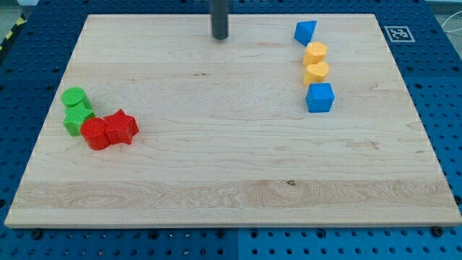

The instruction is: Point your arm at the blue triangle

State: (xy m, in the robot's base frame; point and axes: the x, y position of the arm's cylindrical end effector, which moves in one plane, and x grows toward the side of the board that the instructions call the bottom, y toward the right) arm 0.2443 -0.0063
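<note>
The blue triangle [304, 32] lies near the view's top right on the wooden board [231, 173]. My tip [219, 37] touches the board near the top centre, well to the left of the blue triangle, with bare wood between them. Below the triangle, in a column, are a yellow hexagon [315, 52], a yellow heart-like block [315, 71] and a blue cube [320, 97].
At the view's left is a cluster: a green cylinder [73, 97], a green star-like block [76, 118], a red cylinder [94, 133] and a red star [121, 128]. A marker tag [398, 33] sits at the board's top right corner.
</note>
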